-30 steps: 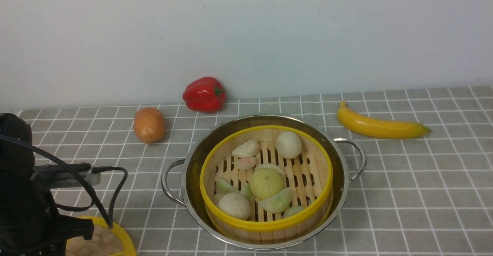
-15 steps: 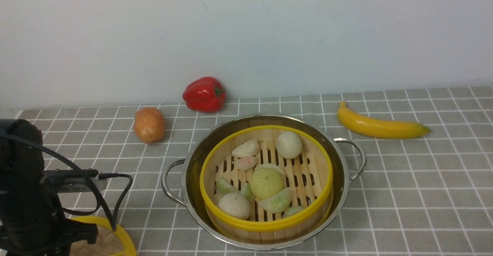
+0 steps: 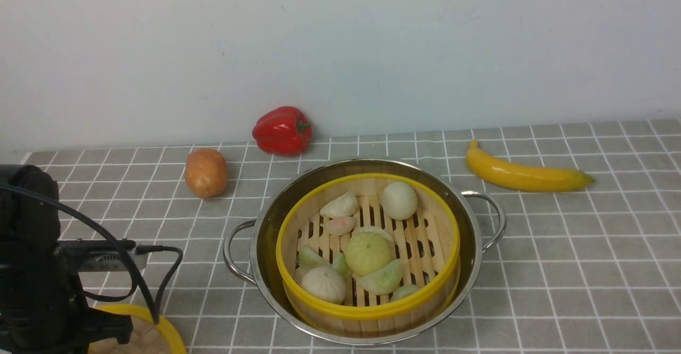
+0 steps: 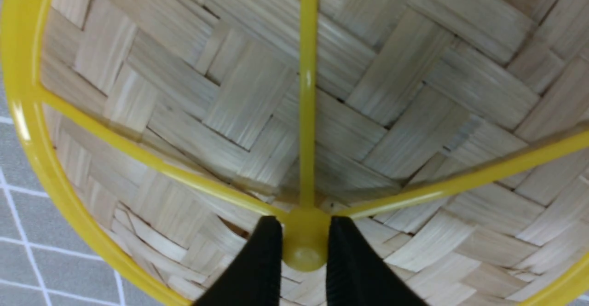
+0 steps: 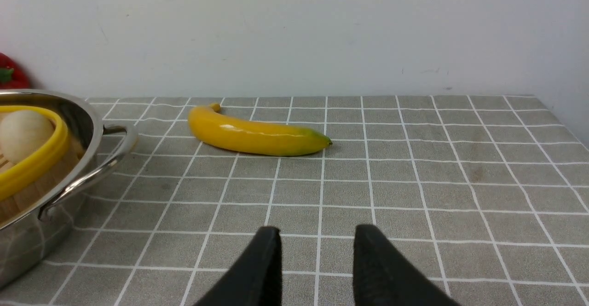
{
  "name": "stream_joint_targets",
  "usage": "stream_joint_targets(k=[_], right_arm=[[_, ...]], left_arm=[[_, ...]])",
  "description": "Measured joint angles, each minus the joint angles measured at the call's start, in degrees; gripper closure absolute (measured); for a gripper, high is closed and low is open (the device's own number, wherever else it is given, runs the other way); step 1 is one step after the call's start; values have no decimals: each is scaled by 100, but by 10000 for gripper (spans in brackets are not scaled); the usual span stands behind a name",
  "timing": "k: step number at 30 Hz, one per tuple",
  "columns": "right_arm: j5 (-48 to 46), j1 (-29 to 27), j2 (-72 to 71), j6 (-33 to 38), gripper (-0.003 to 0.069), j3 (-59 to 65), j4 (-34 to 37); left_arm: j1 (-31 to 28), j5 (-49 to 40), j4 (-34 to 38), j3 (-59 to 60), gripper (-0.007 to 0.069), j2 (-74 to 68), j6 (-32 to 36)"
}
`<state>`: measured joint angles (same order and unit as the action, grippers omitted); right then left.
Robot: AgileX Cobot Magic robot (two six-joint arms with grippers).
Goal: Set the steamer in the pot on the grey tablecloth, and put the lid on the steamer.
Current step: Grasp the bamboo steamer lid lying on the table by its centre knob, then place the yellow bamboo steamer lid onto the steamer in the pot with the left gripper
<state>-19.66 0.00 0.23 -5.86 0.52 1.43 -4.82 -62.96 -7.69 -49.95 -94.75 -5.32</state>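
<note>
OK, L claw (image 4: 304, 227) is clamped on the lid (image 4: 248, 94) by its centre knob (image 4: 306, 253), near-left of the pot (image 3: 264, 231); steamer (image 3: 367, 311) sits inside the pot. R claw (image 5: 317, 239) hangs empty, jaws apart. I'd lift straight up, keep the lid level, then centre it over the steamer.

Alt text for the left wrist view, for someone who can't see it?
The left gripper is shut on the yellow centre knob of the lid, one black finger on each side. Woven bamboo strips and thin yellow spokes fill the picture, with the grey tablecloth showing beyond the yellow rim.
</note>
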Motion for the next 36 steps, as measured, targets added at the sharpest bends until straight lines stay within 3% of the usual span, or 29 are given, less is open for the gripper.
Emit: stream_joint_targets(k=[13, 23, 36], right_arm=[[0, 0, 0, 0, 417, 0, 0], [0, 0, 0, 0, 416, 0, 0], [0, 0, 0, 0, 416, 0, 5]], left_arm=[[0, -559, 55, -1210, 512, 563, 423], [172, -657, 1577, -2383, 512, 917, 1686], [2179, -726, 1543, -3863, 512, 627, 2002]])
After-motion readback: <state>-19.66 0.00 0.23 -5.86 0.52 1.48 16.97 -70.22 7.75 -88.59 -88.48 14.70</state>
